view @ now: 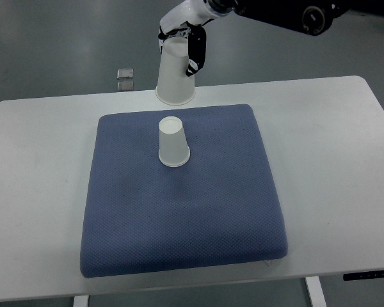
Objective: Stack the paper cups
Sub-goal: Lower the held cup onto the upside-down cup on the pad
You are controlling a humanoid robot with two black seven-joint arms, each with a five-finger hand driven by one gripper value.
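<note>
A white paper cup (173,143) stands upside down on the far middle of a blue mat (179,217). My right hand (185,32) reaches in from the top right and is shut on the closed end of a second white paper cup (175,73). This cup is also upside down, with its mouth facing downward. It is held in the air over the far edge of the mat, behind the standing cup and apart from it. The left arm does not show.
The mat lies in the middle of a white table (333,160). Two small grey square objects (125,78) lie on the floor beyond the table's far edge.
</note>
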